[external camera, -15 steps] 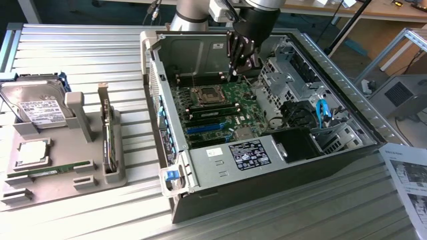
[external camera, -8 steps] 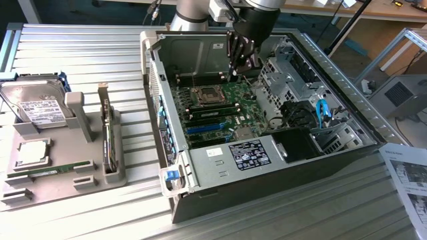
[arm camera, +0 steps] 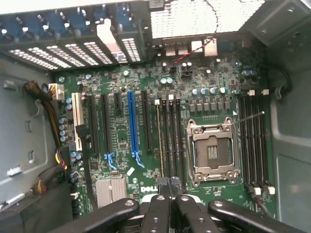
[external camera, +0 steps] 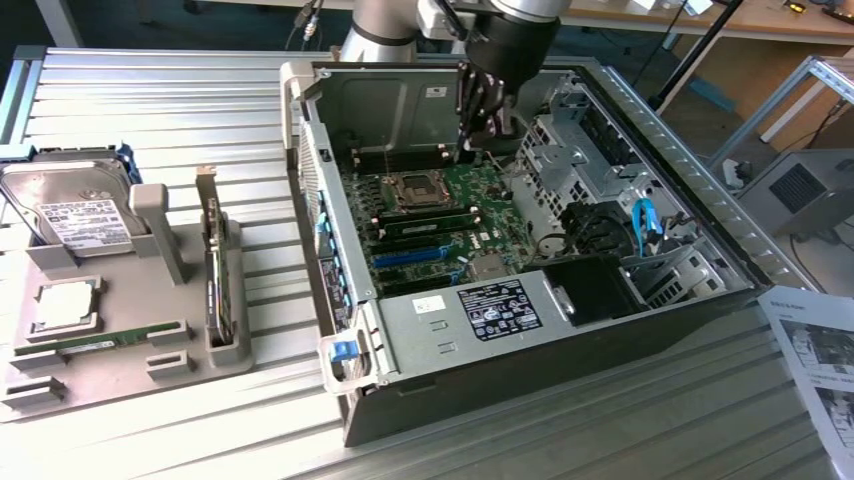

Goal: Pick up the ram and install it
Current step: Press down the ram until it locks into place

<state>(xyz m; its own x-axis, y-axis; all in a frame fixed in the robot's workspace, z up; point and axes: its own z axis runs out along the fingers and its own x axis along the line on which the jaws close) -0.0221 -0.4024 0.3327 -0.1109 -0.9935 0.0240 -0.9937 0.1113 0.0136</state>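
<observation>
A long green ram stick (external camera: 430,214) stands seated in one of the dark memory slots beside the empty processor socket (external camera: 416,186) on the motherboard; in the wrist view the seated ram (arm camera: 159,138) is the pale strip next to the socket (arm camera: 212,153). Another green ram stick (external camera: 110,341) lies flat in the grey holder tray (external camera: 80,385) at the exterior view's left. My gripper (external camera: 478,140) hangs inside the open computer case (external camera: 441,330), above the board's far end and clear of the sticks. The gripper (arm camera: 170,188) is shut with nothing between its fingers.
The tray also carries a hard drive (external camera: 78,215), a square silver processor chip (external camera: 64,303) and an upright expansion card (external camera: 214,270). Drive cages and cables (external camera: 601,230) crowd the case's right side. A printed sheet (external camera: 817,360) lies at the exterior view's right.
</observation>
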